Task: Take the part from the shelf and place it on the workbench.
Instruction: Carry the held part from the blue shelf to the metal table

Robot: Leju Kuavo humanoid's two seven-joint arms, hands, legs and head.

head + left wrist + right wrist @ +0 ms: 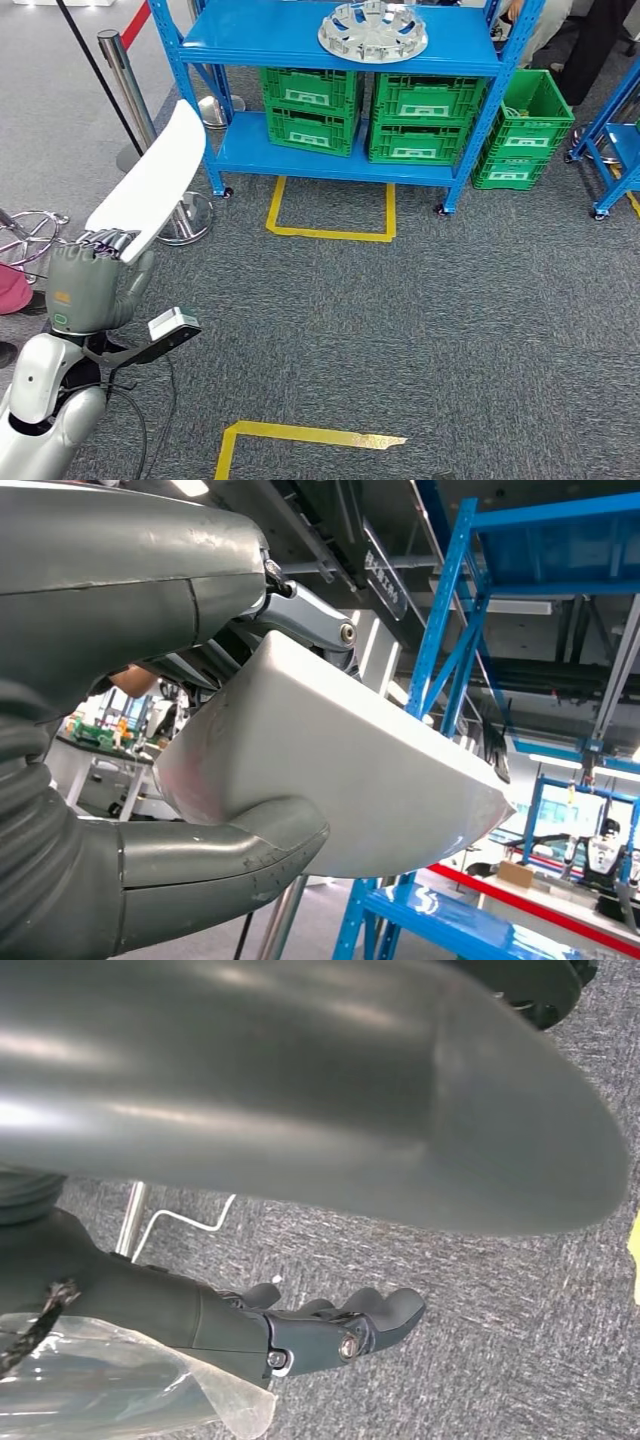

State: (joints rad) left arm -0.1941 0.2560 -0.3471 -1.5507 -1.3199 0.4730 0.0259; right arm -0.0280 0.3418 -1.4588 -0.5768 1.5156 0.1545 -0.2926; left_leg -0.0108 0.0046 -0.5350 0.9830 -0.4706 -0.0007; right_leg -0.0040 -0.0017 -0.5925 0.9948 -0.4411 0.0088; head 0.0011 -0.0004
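Head view: we see our left hand [89,288] at the lower left of the frame, fingers wrapped over the near end of a long white part [151,182], thumb beneath it. The part slants up and to the right from the hand, clear of the floor. Across the top stands a blue shelf [340,40]; a silver hubcap [372,29] lies on its upper board, and green crates [373,112] sit on the lower board. Another green crate [524,128] sits on the carpet just right of the shelf. Yellow tape [332,232] marks a box on the grey carpet in front of the shelf, with another strip [302,436] at the bottom centre. A metal post [136,110] stands at the upper left.

Left wrist view: the white part [340,770] runs across the centre, pinched between the thick thumb [219,865] and the darker fingers on its far side. Blue shelf uprights [445,630] rise behind it.

Right wrist view: our right hand [332,1325] hangs over grey carpet, fingers extended and slightly curled, holding nothing.
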